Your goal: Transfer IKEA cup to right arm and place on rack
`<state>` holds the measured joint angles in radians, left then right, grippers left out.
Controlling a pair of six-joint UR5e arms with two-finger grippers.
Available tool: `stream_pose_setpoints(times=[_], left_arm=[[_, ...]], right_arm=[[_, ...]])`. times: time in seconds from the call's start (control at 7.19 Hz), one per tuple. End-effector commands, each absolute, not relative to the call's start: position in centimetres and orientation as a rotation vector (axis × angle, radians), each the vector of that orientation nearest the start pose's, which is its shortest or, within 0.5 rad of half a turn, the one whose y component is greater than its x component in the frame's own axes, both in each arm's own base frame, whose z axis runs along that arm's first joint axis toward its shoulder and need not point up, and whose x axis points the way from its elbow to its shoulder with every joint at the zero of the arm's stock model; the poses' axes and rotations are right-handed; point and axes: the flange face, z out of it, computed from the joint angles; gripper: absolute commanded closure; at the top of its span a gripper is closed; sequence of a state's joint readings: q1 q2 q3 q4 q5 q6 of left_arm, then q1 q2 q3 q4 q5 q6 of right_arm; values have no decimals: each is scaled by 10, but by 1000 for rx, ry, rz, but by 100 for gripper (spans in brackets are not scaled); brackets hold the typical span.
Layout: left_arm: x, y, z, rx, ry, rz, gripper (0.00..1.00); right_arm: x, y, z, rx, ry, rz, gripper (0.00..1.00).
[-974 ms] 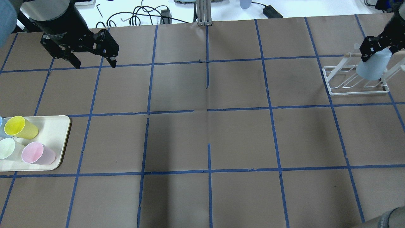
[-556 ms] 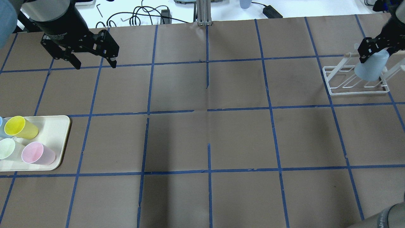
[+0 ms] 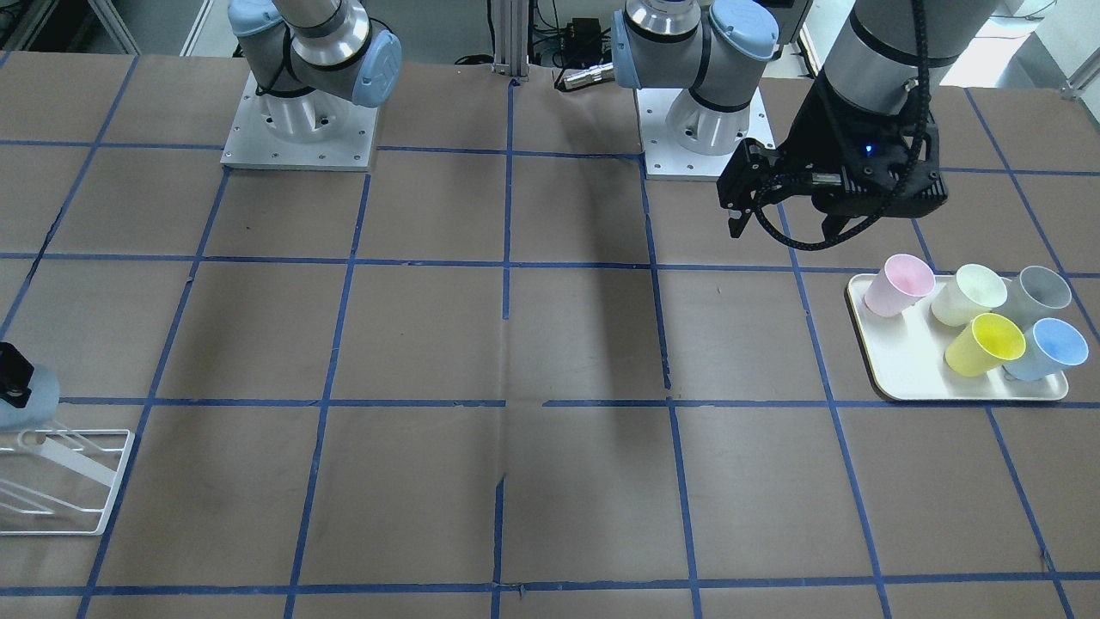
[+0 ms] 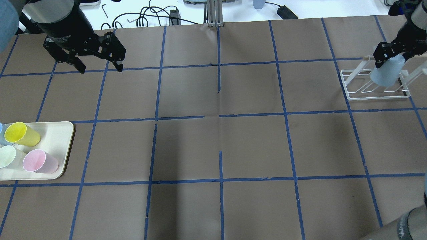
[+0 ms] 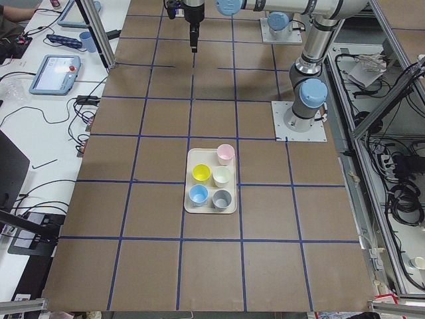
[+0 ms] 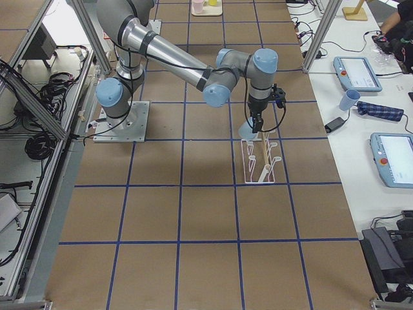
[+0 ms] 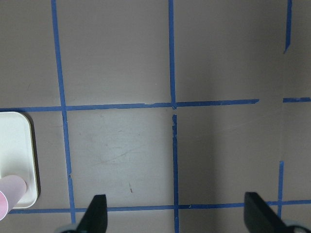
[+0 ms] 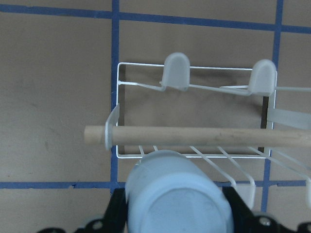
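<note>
My right gripper (image 4: pixel 389 57) is shut on a pale blue IKEA cup (image 4: pixel 385 74), held base-up and tilted over the white wire rack (image 4: pixel 358 96). In the right wrist view the cup (image 8: pixel 177 201) fills the bottom, just in front of the rack's wooden-tipped peg (image 8: pixel 194 136). In the front view, at the left edge, the cup (image 3: pixel 21 402) hangs just above the rack (image 3: pixel 82 507). My left gripper (image 4: pixel 100 68) is open and empty above the far left of the table. A second pale blue cup (image 3: pixel 1044 348) stands on the cream tray (image 3: pixel 902 374).
The tray also holds pink (image 3: pixel 898 285), pale green (image 3: pixel 967 294), grey (image 3: pixel 1040 292) and yellow (image 3: pixel 984 342) cups. Two white-capped rack pegs (image 8: pixel 176 70) stand behind the wooden one. Cables and a power brick (image 4: pixel 287 12) lie beyond the table's far edge.
My right gripper has carried the blue cup a little leftward and nearer the front in the overhead view, over the rack. The left gripper has not moved.
</note>
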<state>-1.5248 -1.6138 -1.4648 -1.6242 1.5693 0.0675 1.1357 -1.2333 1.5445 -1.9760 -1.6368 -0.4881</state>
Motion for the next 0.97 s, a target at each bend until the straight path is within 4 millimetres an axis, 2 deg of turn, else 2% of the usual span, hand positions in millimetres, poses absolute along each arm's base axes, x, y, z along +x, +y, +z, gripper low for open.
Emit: stream_pose_setpoints(times=[0.0,0.28,0.56,0.7,0.83], left_arm=[[-110,-516,514,34,3142,-19,0],[-110,-516,514,34,3142,-22,0],[-110,-516,514,34,3142,-22,0],[-110,-516,514,34,3142,-22,0],[-110,-516,514,34,3142,-22,0]], right_arm=[[-147,-621,358,-85,3235,-114,0],[-141,-619,374,-99,3244,-139,0],[-125,-593,418,-107,3239,-122,0],[-118,-580,446,-111,3241,-131,0],[-98,-565,472,-135,3223,-73,0]])
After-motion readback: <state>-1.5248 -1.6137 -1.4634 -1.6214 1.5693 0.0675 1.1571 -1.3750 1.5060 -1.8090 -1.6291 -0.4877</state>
